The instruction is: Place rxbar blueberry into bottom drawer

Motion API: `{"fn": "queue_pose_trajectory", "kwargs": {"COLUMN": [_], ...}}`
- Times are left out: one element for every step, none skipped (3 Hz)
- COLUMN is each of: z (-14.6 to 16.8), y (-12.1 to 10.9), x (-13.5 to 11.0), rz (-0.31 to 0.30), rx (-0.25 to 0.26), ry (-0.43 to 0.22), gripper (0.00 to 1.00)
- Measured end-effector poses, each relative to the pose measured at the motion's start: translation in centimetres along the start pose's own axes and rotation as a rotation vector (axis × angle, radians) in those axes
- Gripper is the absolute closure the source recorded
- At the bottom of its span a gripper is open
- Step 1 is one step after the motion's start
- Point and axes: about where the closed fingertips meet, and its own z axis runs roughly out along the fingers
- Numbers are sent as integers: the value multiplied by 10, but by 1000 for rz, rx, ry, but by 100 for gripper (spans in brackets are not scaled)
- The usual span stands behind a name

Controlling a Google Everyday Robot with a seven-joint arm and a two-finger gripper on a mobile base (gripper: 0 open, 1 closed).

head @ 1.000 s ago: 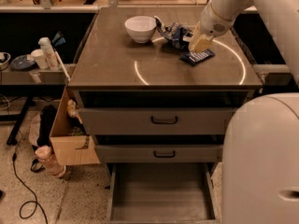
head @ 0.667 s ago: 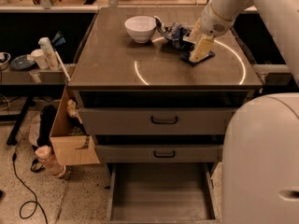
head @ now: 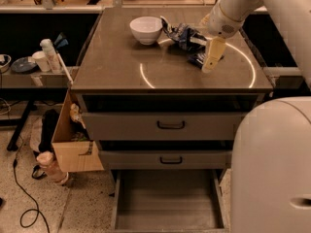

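Observation:
The rxbar blueberry lies flat on the cabinet top, a dark navy bar just in front of a crumpled blue-and-white chip bag. My gripper points down right at the bar's right end, covering part of it. Whether it touches the bar is unclear. The bottom drawer is pulled out at the foot of the cabinet, and its grey floor is bare.
A white bowl stands on the cabinet top, left of the chip bag. The two upper drawers are shut. A cardboard box leans against the cabinet's left side. My white base fills the lower right.
My gripper has moved slightly toward the front. The bar, bag and bowl have not moved.

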Motion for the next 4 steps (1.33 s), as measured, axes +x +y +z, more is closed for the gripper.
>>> {"fn": "queue_pose_trajectory", "kwargs": {"z": [6, 14, 25, 38], "y": [-1, -2, -5, -5], "x": [1, 5, 13, 24], "rz": [2, 10, 25, 39], "rx": [-2, -5, -4, -5], "ry": [11, 48, 113, 196], "gripper": [0, 0, 0, 0]}}
